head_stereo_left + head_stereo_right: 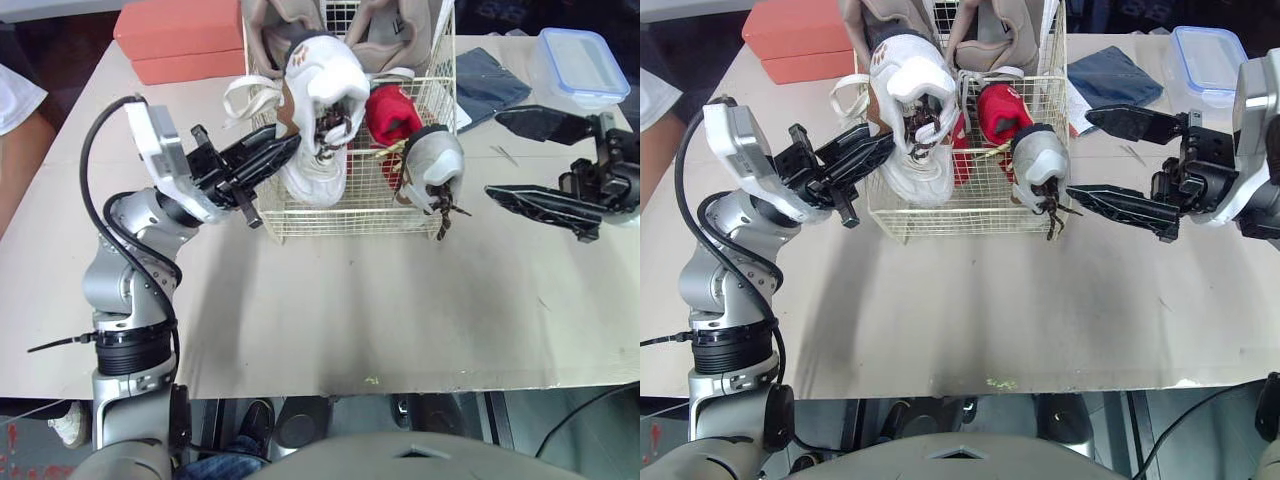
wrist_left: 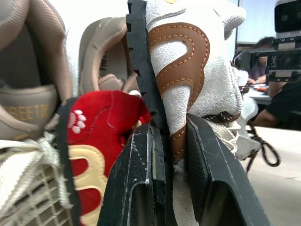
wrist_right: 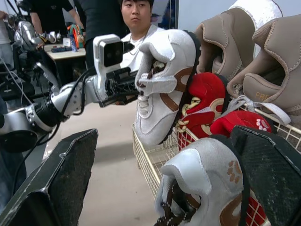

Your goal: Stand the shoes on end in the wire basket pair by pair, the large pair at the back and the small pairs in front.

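A wire basket (image 1: 350, 215) stands at the back middle of the table. Two large tan shoes (image 1: 385, 30) stand on end at its back, and red small shoes (image 1: 392, 112) sit in front of them. My left gripper (image 1: 285, 150) is shut on a white shoe with brown trim (image 1: 320, 110), holding it upright at the basket's front left; the wrist view shows the fingers (image 2: 141, 179) clamped on its side. The matching white shoe (image 1: 435, 160) hangs at the front right corner, laces dangling outside. My right gripper (image 1: 1081, 155) is open, with that shoe (image 3: 202, 188) just outside its fingers.
An orange-red box (image 1: 180, 35) lies beside the back of the basket on the left. A dark blue cloth (image 1: 490, 80) and a clear lidded container (image 1: 580, 65) lie at the back right. A person (image 3: 136, 19) stands beyond the table's left side.
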You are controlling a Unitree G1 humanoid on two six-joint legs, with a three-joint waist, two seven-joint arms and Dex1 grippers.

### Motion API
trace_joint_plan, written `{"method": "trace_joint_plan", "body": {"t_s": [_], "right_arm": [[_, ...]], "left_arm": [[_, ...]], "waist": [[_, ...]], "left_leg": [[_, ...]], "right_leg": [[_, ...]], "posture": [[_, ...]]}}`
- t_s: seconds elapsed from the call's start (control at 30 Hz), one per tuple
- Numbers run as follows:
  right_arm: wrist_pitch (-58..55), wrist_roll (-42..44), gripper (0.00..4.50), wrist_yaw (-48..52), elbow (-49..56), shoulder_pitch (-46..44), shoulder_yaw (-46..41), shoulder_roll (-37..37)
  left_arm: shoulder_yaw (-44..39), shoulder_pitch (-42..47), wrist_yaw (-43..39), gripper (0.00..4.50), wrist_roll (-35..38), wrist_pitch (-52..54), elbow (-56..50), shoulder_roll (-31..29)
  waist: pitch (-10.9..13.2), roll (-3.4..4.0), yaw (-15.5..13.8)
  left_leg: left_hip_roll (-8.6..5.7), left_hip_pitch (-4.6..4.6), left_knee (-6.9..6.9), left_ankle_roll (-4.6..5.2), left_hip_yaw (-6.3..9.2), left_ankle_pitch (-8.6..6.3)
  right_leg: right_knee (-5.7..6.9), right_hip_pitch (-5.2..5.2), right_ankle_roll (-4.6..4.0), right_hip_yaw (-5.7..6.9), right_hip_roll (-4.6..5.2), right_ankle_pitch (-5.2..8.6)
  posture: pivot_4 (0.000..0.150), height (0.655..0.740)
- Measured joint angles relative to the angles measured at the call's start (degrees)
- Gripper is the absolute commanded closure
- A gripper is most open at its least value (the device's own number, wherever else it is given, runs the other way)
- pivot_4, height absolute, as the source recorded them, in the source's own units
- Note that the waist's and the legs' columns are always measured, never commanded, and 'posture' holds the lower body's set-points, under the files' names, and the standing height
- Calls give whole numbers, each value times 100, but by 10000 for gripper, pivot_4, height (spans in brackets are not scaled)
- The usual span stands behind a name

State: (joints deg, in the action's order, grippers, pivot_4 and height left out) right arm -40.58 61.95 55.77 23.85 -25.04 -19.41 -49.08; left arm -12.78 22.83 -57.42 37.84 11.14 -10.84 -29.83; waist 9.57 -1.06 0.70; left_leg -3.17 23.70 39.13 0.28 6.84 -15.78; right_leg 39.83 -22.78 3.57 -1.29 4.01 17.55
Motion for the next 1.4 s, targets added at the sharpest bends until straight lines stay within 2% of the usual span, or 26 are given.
{"method": "trace_joint_plan", "body": {"t_s": [0.2,0.43,0.5,0.73,0.77,0.8,0.9,1.2,1.4], "right_arm": [[-1,94,0,-21,4,0,2,75],[-8,103,0,-13,17,112,-3,51],[-9,101,0,-9,15,156,-9,11],[-7,102,0,-2,8,157,-25,-12],[-7,103,0,-2,5,157,-25,-12],[-7,103,0,0,1,157,-27,-13],[-6,102,0,10,-11,173,-35,-13],[2,75,0,54,-20,379,-135,-16],[55,4,0,104,-49,603,-139,-5]], "left_arm": [[203,41,-325,41231,-360,-686,486,51],[352,-246,-607,41231,-421,-766,697,37],[367,-315,-597,30867,-454,-794,730,36],[463,-564,-676,982,-607,-818,748,12],[470,-581,-690,147,-604,-812,745,9],[474,-617,-722,147,-589,-779,721,3],[381,-668,-701,147,-402,-556,673,-64],[-81,-710,-444,147,304,361,-18,-606],[-499,-607,-347,147,1124,1133,-537,-1085]], "waist": [[0,0,3],[-1,1,11],[-2,3,8],[-15,26,-7],[-14,27,-7],[-13,31,-7],[-12,31,9],[-10,30,11],[-8,27,10]], "left_leg": [[0,-3,0,0,2,0],[0,-4,0,0,2,0],[0,-6,0,0,3,0],[0,-44,-6,4,3,-2],[0,-60,-11,6,2,-3],[0,-120,-35,29,2,-17],[2,-161,-72,31,-9,-18],[10,-146,-78,30,-14,-17],[10,-123,-83,6,-1,-4]], "right_leg": [[1,3,0,2,-1,0],[1,4,0,1,0,0],[1,5,0,1,0,0],[3,42,0,-1,0,0],[3,55,0,-2,0,0],[-8,108,-1,-2,1,2],[-7,125,-2,-15,-1,2],[-40,118,-2,-19,-5,2],[-69,111,-2,-6,-4,1]], "posture": [[1500,7400],[1500,7400],[1500,7400],[1500,7400],[1500,7400],[1500,7400],[1500,7400],[1500,7400],[1500,7400]]}}
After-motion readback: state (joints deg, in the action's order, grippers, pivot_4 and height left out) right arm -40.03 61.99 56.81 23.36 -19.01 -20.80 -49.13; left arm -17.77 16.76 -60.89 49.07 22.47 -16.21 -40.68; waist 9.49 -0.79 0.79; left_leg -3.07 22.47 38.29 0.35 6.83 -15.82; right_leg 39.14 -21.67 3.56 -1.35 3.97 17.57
